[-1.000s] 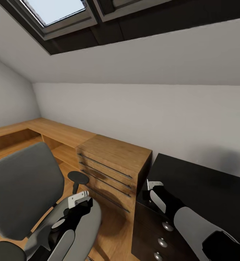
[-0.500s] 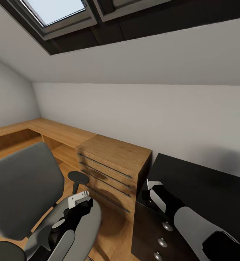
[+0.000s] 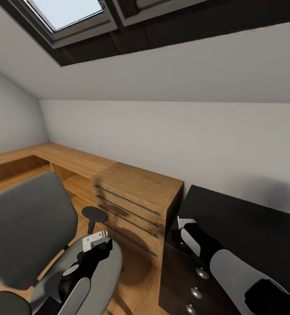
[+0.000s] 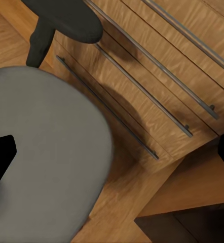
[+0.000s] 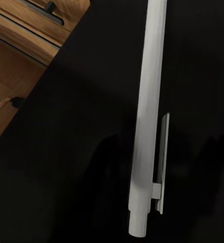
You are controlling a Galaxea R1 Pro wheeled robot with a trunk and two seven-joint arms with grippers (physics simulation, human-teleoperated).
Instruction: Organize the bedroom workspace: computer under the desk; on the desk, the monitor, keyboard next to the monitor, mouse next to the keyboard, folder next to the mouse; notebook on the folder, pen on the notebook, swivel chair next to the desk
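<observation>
Right now the pen, seen through the right wrist camera, looks light, stiff, slippery; pinch mid-barrel. It's over the black bench, whether gripped can't tell. Both claws' state unclear.

Pale pen held over glossy black desk; grey swivel chair nearby.

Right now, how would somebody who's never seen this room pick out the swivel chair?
Find the light-wood drawer cabinet beside the glossy black desk. Just in front of it stands the swivel chair: grey upholstered back, black armrest pad. It is the only padded, non-wooden furniture there.
</observation>
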